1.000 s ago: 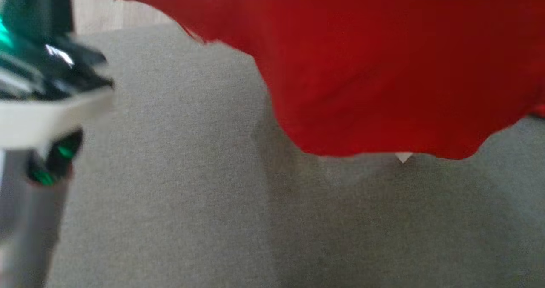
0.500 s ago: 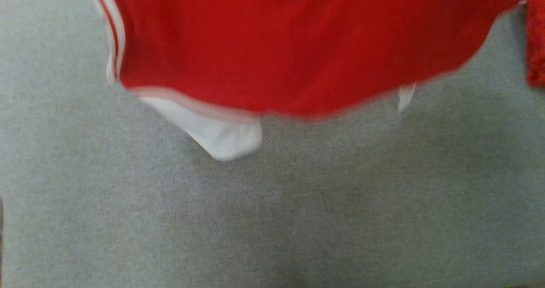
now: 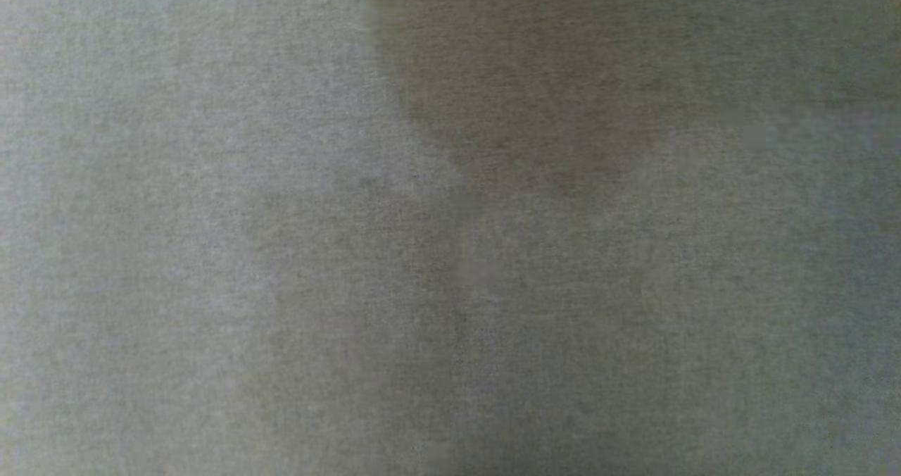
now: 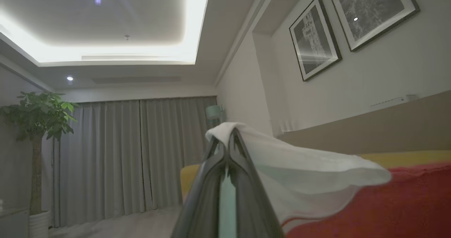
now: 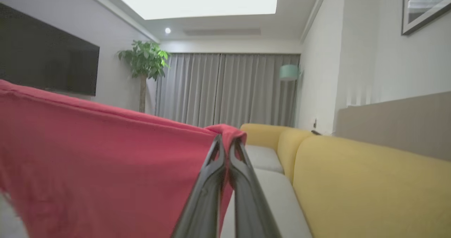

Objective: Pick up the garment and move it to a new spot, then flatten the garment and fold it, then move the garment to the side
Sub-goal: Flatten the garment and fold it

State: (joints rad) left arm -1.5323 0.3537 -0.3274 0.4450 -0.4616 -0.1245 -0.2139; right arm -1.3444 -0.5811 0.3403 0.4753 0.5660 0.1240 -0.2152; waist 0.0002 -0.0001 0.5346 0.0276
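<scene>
Left wrist view, right wrist view: garment (image 4: 387, 202) held up by two edges.
The left tool (image 4: 228, 136) is clamped shut on its white part, cloth trailing to that view's right; the right tool (image 5: 225, 142) is clamped shut on a red corner, cloth running left. The garment spans tool to tool beside the yellow sofa (image 5: 352, 181); lowering it flat probably needs both arms descending together.

Matt red cloth garment (image 5: 105, 153)
</scene>
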